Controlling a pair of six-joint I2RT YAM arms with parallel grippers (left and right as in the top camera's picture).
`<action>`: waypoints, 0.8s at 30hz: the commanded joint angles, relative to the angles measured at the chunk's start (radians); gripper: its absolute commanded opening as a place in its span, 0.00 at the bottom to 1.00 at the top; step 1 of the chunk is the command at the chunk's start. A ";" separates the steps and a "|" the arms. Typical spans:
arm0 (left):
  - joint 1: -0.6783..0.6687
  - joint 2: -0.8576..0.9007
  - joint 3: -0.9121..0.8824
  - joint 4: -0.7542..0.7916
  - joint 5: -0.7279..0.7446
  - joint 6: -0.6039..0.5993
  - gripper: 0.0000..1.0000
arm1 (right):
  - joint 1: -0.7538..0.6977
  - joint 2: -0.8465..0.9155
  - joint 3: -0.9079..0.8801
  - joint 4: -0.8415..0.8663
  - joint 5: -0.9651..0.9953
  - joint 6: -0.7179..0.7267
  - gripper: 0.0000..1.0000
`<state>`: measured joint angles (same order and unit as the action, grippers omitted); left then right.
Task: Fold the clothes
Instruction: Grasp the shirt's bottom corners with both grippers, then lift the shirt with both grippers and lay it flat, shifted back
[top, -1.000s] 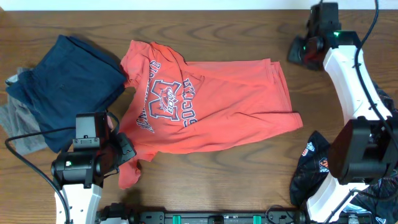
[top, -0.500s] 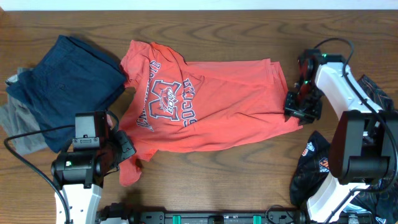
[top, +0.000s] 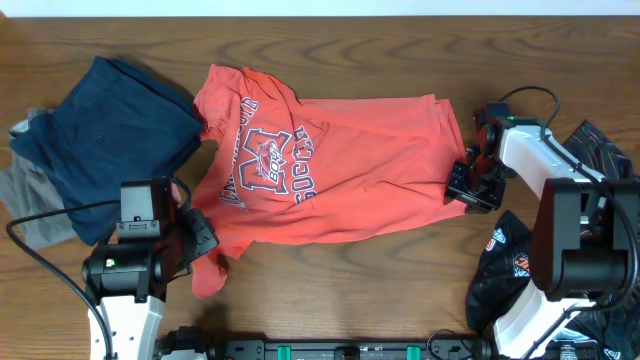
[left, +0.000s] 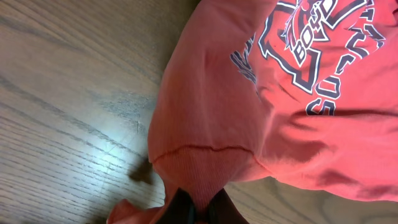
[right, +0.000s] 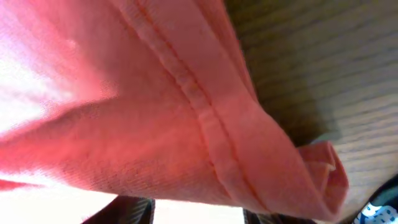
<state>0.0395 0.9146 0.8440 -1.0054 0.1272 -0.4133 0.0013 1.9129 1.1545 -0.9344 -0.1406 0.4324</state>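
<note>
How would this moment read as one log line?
shirt: spread, graphic up | left gripper: shut on shirt | right gripper: open, at shirt edge

Bare tabletop (top: 350, 45) lies free along the far edge and in front of the coral T-shirt (top: 380, 170), while a navy garment pile (top: 110, 130) blocks the left side and a black printed garment (top: 500, 275) crowds the near-right corner

Robot lab, wooden table (top: 340, 40), mounted arms (top: 125, 275)

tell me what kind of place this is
Probably a robotics lab's clothes-folding bench: a left arm and right arm stand at a wooden table, with a coral-red T-shirt spread out and a navy garment heaped beside it.
</note>
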 joint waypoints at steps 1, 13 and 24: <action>0.008 0.000 0.003 0.001 -0.013 0.017 0.06 | -0.008 0.035 -0.077 0.089 0.011 0.034 0.36; 0.008 0.000 0.006 0.065 0.031 0.087 0.05 | -0.027 -0.037 -0.002 0.089 0.031 -0.034 0.01; 0.007 0.056 0.315 0.065 0.079 0.185 0.06 | -0.106 -0.396 0.326 -0.167 0.031 -0.100 0.01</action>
<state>0.0395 0.9588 1.0348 -0.9356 0.1921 -0.2687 -0.0784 1.6024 1.4197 -1.0725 -0.1162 0.3740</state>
